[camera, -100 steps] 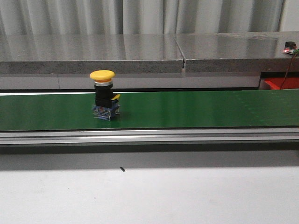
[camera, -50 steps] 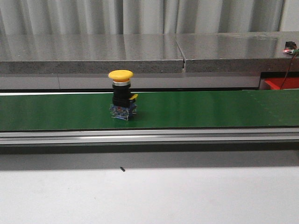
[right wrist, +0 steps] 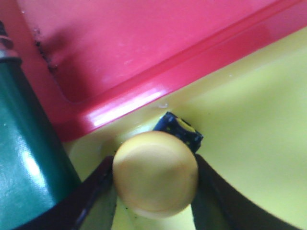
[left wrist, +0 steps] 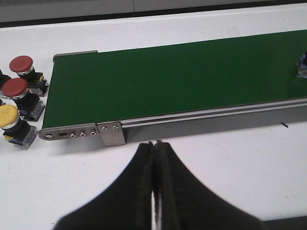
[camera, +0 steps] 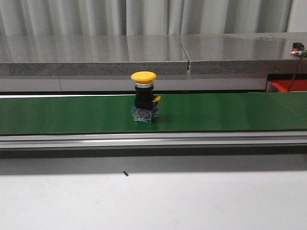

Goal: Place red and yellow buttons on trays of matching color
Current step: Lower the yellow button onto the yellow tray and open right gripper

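Right gripper over the yellow tray with a yellow button

The right gripper (right wrist: 154,191) grasps a yellow button (right wrist: 155,173) just above the yellow tray (right wrist: 249,124), beside the red tray (right wrist: 144,48); the left gripper (left wrist: 154,191) is closed, holding nothing, and another button (camera: 144,97) stands upright on the green belt (camera: 230,112)

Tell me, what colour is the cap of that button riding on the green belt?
Yellow. The button shows best in the front view, upright on the belt.
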`<state>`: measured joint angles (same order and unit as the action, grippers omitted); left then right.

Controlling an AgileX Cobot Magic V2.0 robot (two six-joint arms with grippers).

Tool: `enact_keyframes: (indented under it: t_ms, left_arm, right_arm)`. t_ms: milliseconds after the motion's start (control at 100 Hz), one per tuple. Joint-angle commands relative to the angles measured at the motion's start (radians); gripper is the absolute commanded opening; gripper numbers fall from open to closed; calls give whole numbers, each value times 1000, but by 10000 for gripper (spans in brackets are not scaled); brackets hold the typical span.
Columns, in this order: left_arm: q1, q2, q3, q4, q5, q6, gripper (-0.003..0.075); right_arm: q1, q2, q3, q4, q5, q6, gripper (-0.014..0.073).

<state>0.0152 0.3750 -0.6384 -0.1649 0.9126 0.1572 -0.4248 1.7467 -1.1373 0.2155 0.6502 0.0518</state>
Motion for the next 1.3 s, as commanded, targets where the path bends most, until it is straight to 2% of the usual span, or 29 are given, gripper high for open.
enact_keyframes:
  t_ms: [0, 110, 180, 380, 690, 860, 1110, 1290]
  left_arm:
    - [-8, 9, -26, -18, -61, -3, -20]
    - [-8, 9, -26, -18, -61, -3, -20]
    - [-8, 9, -26, -18, -61, -3, -20]
    - [-8, 9, -26, -18, -61, -3, -20]
    - [-8, 9, -26, -18, -61, -3, -20]
    - [-8, 9, -26, -18, -61, -3, -20]
    - [-8, 9, -26, -18, -61, -3, -20]
    - [-8, 9, -26, -18, -61, -3, -20]
  right_arm:
    - [-7, -37, -20, 11, -35, -11, 314]
    - [-7, -37, -20, 11, -33, -11, 499]
    - [-7, -38, -20, 11, -31, -12, 545]
    - [-7, -77, -20, 9, -25, -20, 540]
    - [12, -231, -20, 6, 18, -134, 540]
    - [73, -311, -16, 6, 17, -233, 540]
    - [145, -370, 13, 15, 19, -237, 540]
    - [268, -413, 13, 14, 24, -325, 540]
